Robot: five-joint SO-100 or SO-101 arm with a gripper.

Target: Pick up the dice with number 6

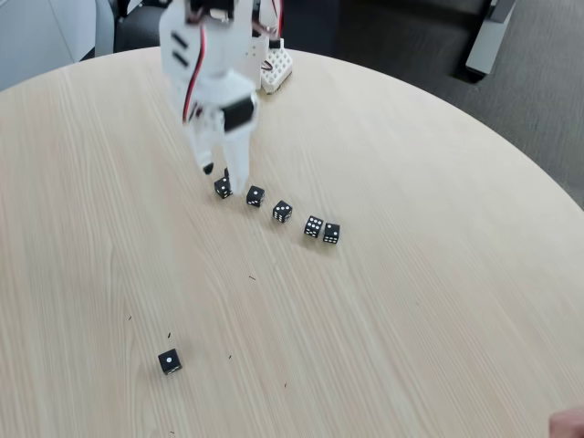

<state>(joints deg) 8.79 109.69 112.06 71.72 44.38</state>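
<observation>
Nearest the fixed camera, a lone die (169,361) sits by itself on the pale round table (438,310), one pip up. Further back, a row of black dice slants up to the left: the lowest die (331,233), then touching it the dice with number 6 (314,226), then a die (282,212) beside that, another (255,195), and the last die (223,187) right under the white gripper (223,171). Its fingers are slightly parted, tips down at that last die, holding another black die, well apart from the six
</observation>
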